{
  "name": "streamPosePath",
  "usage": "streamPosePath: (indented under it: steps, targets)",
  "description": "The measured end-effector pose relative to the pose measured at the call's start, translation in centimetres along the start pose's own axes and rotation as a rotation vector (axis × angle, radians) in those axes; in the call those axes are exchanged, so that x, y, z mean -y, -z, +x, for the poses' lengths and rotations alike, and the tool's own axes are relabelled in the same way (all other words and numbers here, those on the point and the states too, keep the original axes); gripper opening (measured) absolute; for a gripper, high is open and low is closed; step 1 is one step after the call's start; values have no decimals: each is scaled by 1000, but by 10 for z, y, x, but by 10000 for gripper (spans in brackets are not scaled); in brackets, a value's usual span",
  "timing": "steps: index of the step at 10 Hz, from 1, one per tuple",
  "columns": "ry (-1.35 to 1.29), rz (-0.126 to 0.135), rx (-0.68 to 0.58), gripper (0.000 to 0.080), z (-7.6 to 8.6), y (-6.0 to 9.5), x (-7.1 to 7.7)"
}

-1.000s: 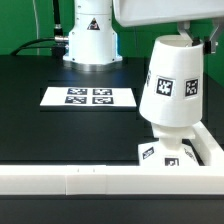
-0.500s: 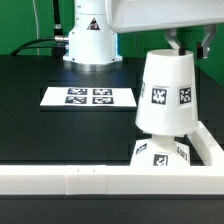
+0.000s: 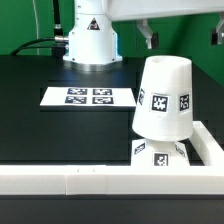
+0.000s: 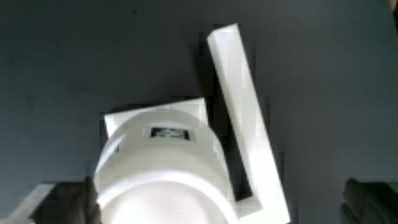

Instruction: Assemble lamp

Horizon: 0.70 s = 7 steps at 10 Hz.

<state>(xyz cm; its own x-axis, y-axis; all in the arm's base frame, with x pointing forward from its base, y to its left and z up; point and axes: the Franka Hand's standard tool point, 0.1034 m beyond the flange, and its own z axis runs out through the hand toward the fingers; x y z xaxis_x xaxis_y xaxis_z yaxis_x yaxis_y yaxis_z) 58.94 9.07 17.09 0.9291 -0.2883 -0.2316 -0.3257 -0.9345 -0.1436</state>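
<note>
The white tapered shade [image 3: 165, 98] stands narrow end up on the square base [image 3: 160, 154] at the exterior view's right, leaning slightly, with two tags facing the camera. The bulb is hidden, presumably under the shade. My gripper [image 3: 184, 35] hangs above the shade, open and empty, its fingers [image 3: 149, 33] apart and clear of the shade's top. In the wrist view the shade [image 4: 169, 185] is by the left one of my spread dark fingers [image 4: 63, 203], and an untagged part of the base shows beyond it.
The long white rail [image 3: 70, 178] runs along the front and turns the corner beside the base [image 4: 240, 100]. The marker board [image 3: 88, 96] lies flat on the black table. The robot's white pedestal [image 3: 90, 35] stands at the back.
The shade has swung from tilted to nearly upright and settled lower on the base. My gripper has let go of it, opened and moved a little sideways.
</note>
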Motion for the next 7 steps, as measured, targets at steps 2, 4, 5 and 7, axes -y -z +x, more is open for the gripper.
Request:
streamPosePath:
  steps: [2, 4, 5, 7]
  targets:
    - [-40, -32, 22, 694, -2, 9, 13]
    - [-34, -32, 22, 699, -1, 8, 12]
    - [-34, -32, 22, 699, -1, 7, 12]
    - [-34, -32, 23, 699, -1, 7, 12]
